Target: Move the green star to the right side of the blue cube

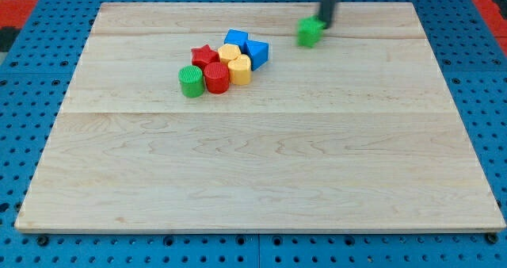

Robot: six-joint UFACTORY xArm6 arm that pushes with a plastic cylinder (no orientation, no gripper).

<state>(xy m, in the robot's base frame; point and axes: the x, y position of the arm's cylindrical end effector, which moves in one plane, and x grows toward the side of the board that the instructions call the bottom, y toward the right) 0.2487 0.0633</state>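
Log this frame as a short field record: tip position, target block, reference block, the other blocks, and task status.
tip: my tip is at the upper right edge of the green star, apparently touching
target: green star, blurred, near the view's top, apart from the cluster
reference: blue cube, at the cluster's top
cluster: blue block, red star, two yellow blocks, red cylinder, green cylinder
status: star not yet beside the cube

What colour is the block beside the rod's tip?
Green: the green star, just left of and below my tip, in the camera view.
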